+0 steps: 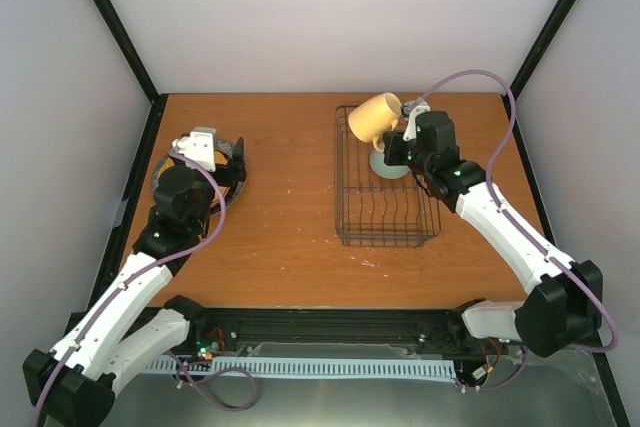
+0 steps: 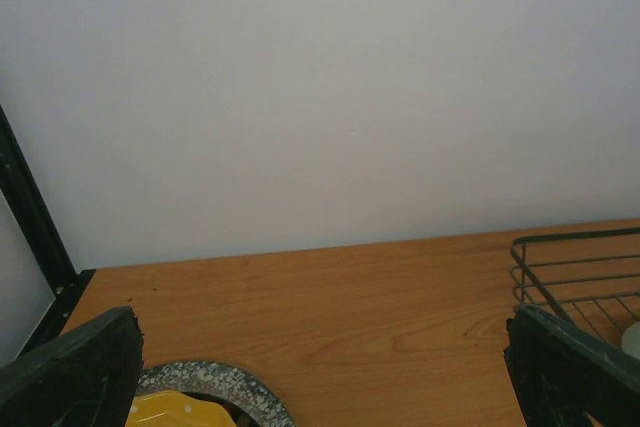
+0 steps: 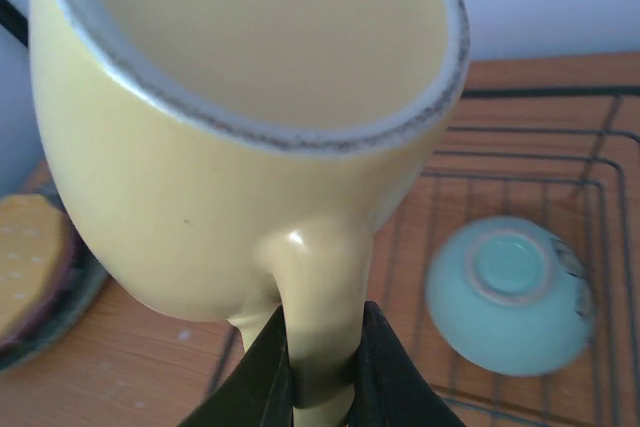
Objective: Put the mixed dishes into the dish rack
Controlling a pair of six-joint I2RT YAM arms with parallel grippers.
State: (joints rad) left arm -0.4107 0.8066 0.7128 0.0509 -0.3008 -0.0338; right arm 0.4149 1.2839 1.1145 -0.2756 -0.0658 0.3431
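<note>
**Top external view: one dish in, one in the air, three to go**

At the left, the left gripper hangs over a stack of plates on the brown wooden table. Its fingers are spread wide and hold nothing. A round orange-yellow plate lies on top, and a maroon-pink speckled plate shows only as an edge beneath it. A larger grey speckled plate sits at the bottom.

Right of centre stands the rectangular dark wire dish rack. A small pale green bowl lies upside down inside it, near the far end. Above that end, the right gripper has its fingers pinched tight on the handle of a yellow ceramic mug, which it holds tilted and clear of the wires.

The grip takes only the narrow handle, so the heavy mug could probably swing or slip. Lowered carelessly, it might strike the bowl just beside it. It might also catch the rack's far rim and tip out. On the left, lifting the top plate could drag the two beneath it.

The count is two grippers, one rack, one mug, one bowl and three plates.
</note>
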